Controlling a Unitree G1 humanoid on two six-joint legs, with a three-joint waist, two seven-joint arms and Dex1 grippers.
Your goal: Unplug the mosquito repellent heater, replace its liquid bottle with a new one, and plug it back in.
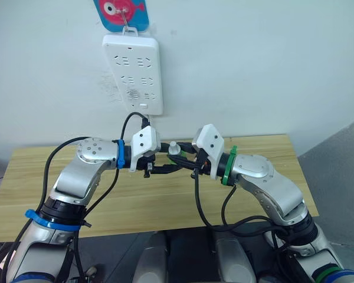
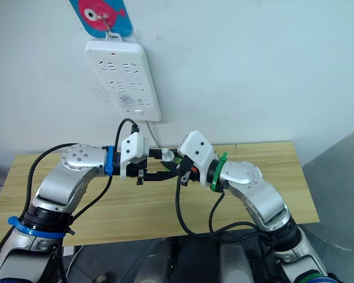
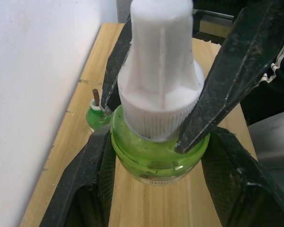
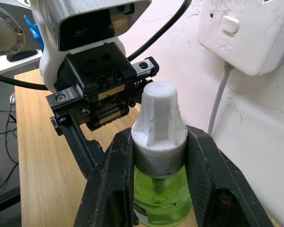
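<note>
Over the table, both grippers hold one liquid bottle (image 3: 156,163), green with a tall white cap (image 3: 158,71). My left gripper (image 3: 157,142) is shut on the green body, a finger on each side. My right gripper (image 4: 160,142) comes from the opposite side and is shut on the cap's ribbed collar. In the left eye view the two grippers meet at the bottle (image 1: 174,148) above the table's middle. A second, smaller green bottle (image 3: 98,116) with a bare brown wick stands on the table close to the wall. The mosquito repellent heater is out of view.
A long white power strip (image 1: 133,73) hangs on the wall above the grippers, under a pink and blue fish hook (image 1: 121,13), with its cord running down behind the table. The wooden table (image 1: 47,171) ends at the wall.
</note>
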